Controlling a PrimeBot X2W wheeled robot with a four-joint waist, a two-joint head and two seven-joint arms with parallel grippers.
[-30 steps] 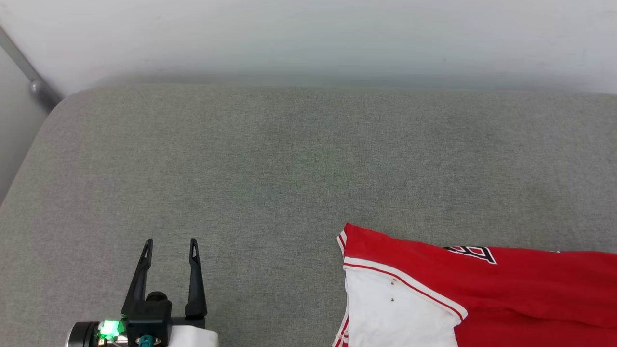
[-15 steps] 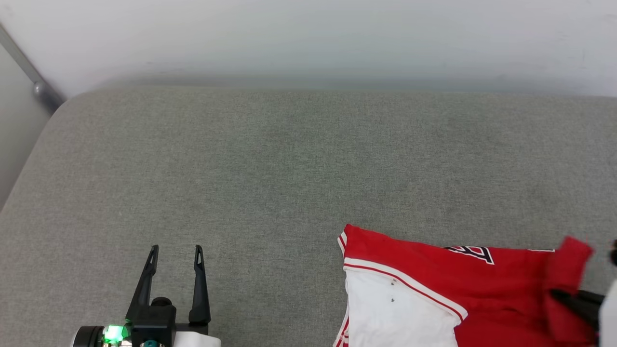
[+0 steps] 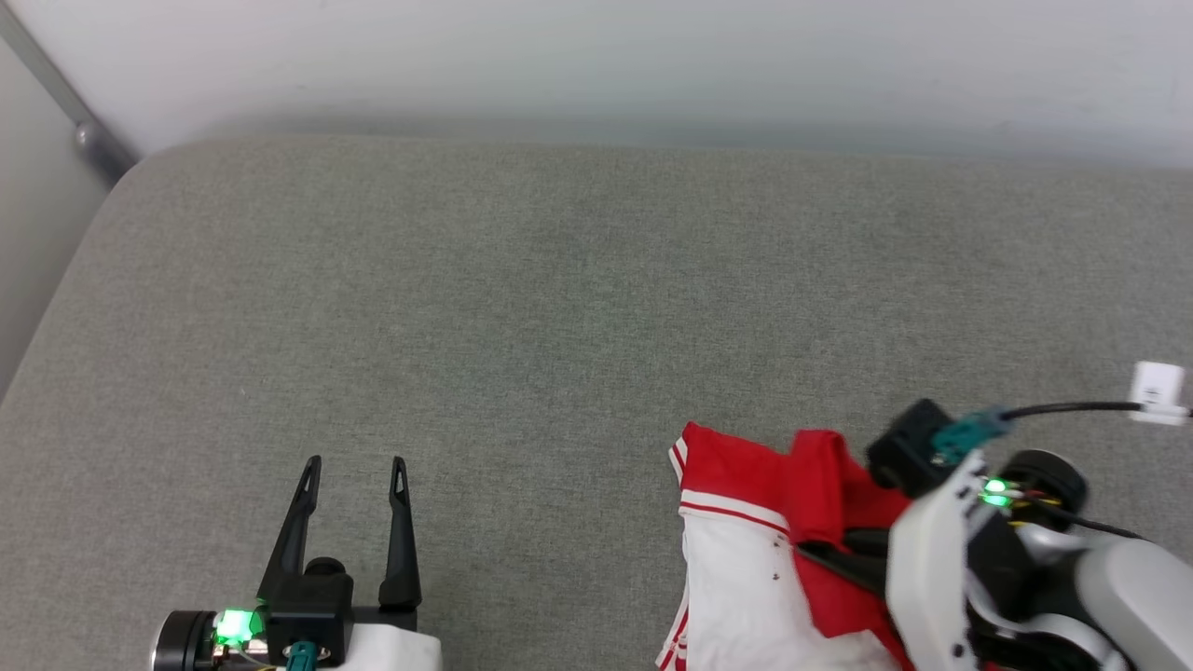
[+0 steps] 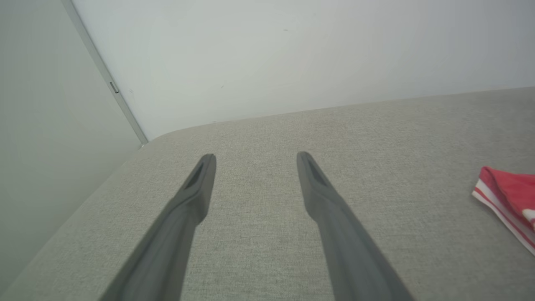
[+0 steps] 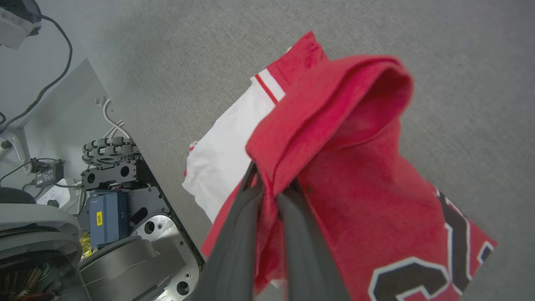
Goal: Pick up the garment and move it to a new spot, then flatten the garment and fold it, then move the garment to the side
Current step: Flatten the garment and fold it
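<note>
You are looking at grey fabric pad [image 3: 522, 308] spreading from 9 to 3 o'clock in head view, its corner rounding off at 10 o'clock. Pale white wall [image 3: 596, 65] running behind it at 12 o'clock. Grey metal strip [image 3: 56, 89] slanting down wall at 10 o'clock, ending just beside that corner. Soft even light falling; faint shadow lying along wall's foot.
</note>
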